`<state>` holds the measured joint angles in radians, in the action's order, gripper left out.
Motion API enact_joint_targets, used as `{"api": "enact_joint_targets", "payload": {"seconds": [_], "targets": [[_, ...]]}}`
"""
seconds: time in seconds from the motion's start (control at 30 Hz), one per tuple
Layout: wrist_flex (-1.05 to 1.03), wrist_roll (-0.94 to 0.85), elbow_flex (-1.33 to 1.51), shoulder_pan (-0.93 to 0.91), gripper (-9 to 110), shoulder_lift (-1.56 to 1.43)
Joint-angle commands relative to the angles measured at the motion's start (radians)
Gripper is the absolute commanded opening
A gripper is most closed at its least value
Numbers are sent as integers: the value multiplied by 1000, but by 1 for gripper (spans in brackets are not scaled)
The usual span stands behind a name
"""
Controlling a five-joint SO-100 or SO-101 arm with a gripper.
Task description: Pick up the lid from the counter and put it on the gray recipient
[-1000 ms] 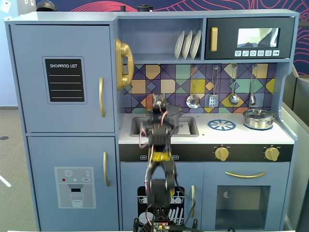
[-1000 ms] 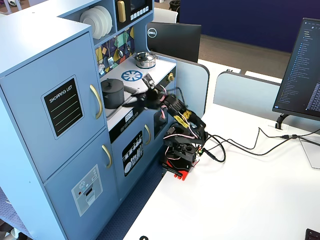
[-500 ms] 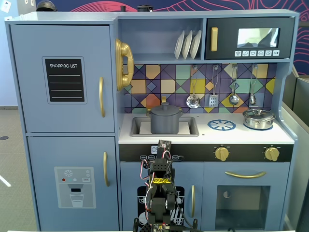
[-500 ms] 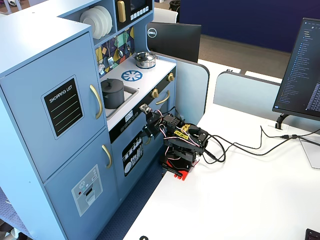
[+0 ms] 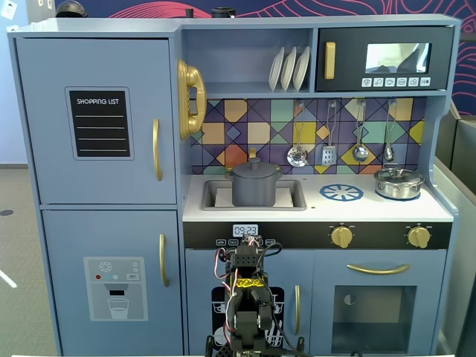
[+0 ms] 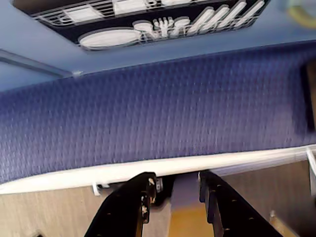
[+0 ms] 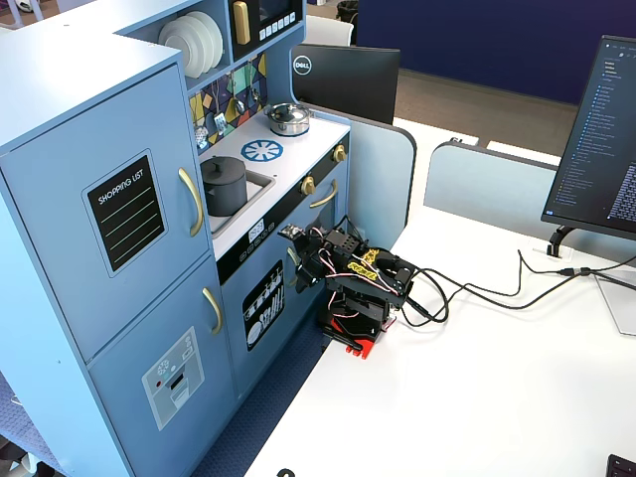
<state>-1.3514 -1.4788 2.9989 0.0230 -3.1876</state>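
The dark gray pot [image 5: 253, 193] stands in the sink [image 5: 291, 203] of the toy kitchen. The dark gray lid [image 5: 253, 169] with its center knob sits on top of the pot, closing it. Both also show in the side fixed view, pot [image 7: 227, 192] and lid [image 7: 221, 164]. My arm is folded low in front of the kitchen's lower cabinet, well below the counter. My gripper [image 7: 294, 237] points at the cabinet front. In the wrist view my gripper [image 6: 176, 178] has its jaws a little apart with nothing between them.
A shiny silver pot [image 5: 399, 183] with its own lid stands on the counter's right end beside a blue burner print [image 5: 341, 193]. Utensils [image 5: 328, 152] hang on the back wall. The arm base stands on a white table [image 7: 477, 388] with cables and monitors [image 7: 606, 139].
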Motion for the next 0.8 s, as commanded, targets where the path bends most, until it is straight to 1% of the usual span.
{"api": "enact_joint_targets", "payload": {"seconds": [0.0, 0.17, 0.33, 0.77], "targets": [[-164, 69, 3, -11, 1, 9], [-166, 49, 3, -35, 1, 9], [-178, -34, 3, -35, 2, 9], [-178, -32, 3, -35, 4, 9]]}}
